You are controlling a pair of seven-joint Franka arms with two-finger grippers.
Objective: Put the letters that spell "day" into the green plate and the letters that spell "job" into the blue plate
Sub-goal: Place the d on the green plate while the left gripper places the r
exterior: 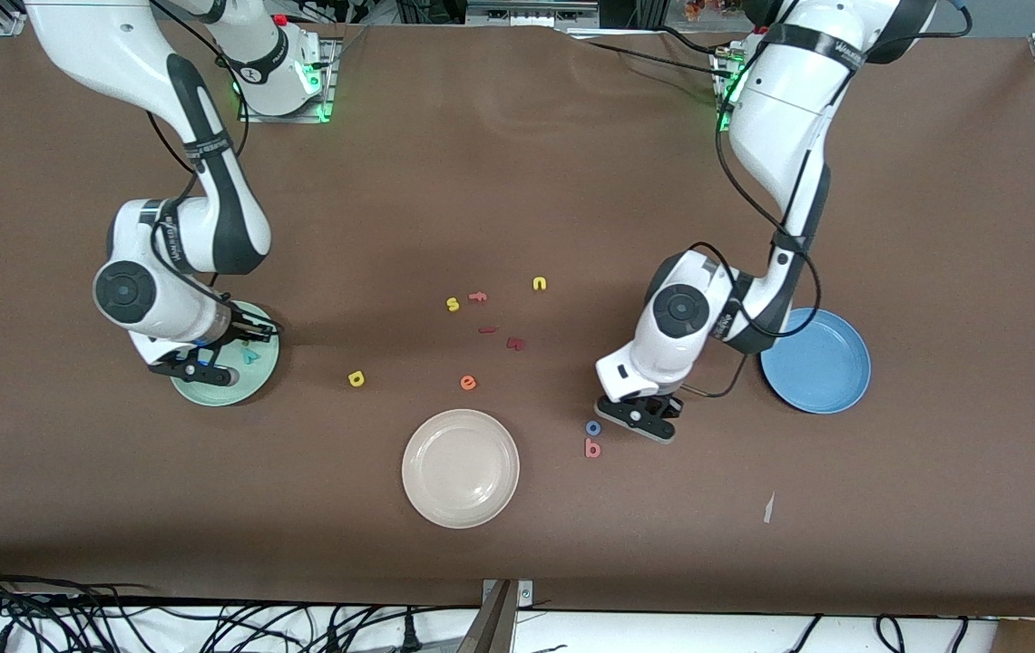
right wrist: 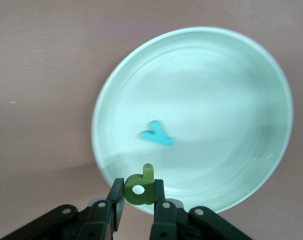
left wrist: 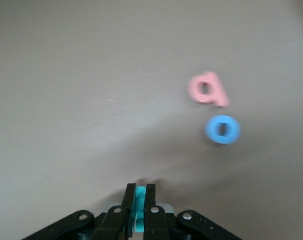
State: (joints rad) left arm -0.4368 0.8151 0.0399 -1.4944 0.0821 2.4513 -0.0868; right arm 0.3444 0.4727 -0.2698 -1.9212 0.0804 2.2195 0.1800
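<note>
Left hand (left wrist: 140, 200) grips teal "j" (left wrist: 140, 207); right hand (right wrist: 139, 200) grips green "d" (right wrist: 140, 186).

Brown-covered table (exterior: 517, 163), cables (exterior: 118, 626) along its edge

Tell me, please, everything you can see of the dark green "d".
The "d" is a small olive-green letter that looks like foam, with a round hole in its bowl and a short stem pointing up. It stands upright, pinched between the fingers of the right end effector, which is shut on it. It hangs over the edge of the green plate, where a teal "y" already lies. Nothing else touches it.
</note>
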